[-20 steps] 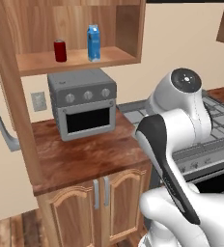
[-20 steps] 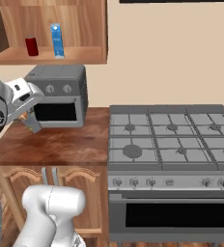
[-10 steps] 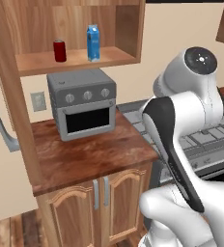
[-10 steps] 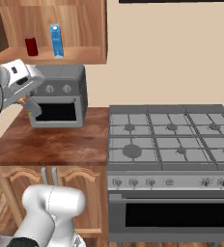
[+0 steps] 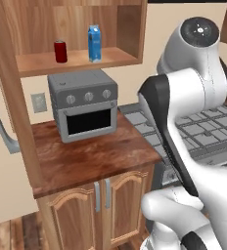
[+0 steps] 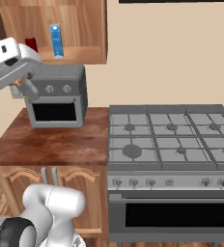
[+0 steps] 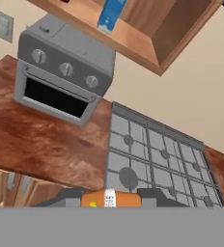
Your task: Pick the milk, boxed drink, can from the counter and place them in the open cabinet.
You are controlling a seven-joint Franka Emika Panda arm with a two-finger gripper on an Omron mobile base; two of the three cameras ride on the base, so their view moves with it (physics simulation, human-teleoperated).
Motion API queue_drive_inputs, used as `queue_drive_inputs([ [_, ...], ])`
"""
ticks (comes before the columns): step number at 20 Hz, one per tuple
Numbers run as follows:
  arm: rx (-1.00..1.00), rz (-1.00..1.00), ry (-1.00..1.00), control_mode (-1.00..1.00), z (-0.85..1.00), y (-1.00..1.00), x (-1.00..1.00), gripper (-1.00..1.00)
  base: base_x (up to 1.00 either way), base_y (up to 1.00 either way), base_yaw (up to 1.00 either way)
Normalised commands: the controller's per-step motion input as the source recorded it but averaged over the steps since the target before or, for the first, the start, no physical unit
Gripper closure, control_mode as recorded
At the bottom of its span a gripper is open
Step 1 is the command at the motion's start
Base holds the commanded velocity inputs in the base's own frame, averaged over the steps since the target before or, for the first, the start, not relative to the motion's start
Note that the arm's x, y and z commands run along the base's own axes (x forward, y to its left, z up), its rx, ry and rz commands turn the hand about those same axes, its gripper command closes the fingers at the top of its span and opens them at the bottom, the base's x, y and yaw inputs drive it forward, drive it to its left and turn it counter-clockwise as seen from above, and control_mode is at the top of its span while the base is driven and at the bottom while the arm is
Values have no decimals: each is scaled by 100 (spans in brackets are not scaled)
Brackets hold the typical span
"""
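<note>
- Jaws closed on the boxed drink [image 7: 111, 198]: in the hand view the yellow-orange box sits at the bottom edge between the dark tips of the gripper [image 7: 111, 200], long axis running left-right across that view, a white label band near its middle.
- Hand view, continued: the counter [image 7: 41, 140] lies below, grey toaster oven [image 7: 61, 79] at upper left, stove [image 7: 157, 159] to the right. The milk [image 7: 111, 13] shows on the cabinet [image 7: 147, 43] shelf, cut off by the top edge.
- Left base view: the milk [image 5: 94, 43] stands upright on the cabinet [image 5: 76, 58] shelf, gable top up, long axis vertical. The can [image 5: 60, 51] stands upright just left of it, apart, silver top up. Both are above the toaster oven [image 5: 85, 108], which sits on the counter [image 5: 91, 156]. The arm fills the right side; the gripper cannot be made out here.
- Right base view: the milk [image 6: 56, 40] is upright on the shelf of the cabinet [image 6: 75, 29]; the can [image 6: 31, 44] is partly hidden behind the hand. The toaster oven [image 6: 57, 96] rests on the counter [image 6: 51, 142], the stove [image 6: 172, 140] adjoining on the right.
</note>
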Motion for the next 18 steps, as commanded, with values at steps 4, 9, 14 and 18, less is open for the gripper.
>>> queue_drive_inputs([
  [4,3,-2,-5,-100,3,1,-6,100,0,0,0],
  [9,15,-1,-1,-100,2,-5,0,100,0,0,0],
  [14,25,-5,-4,-100,9,-26,0,100,0,0,0],
  [18,12,-8,-4,-100,17,-17,0,100,0,0,0],
])
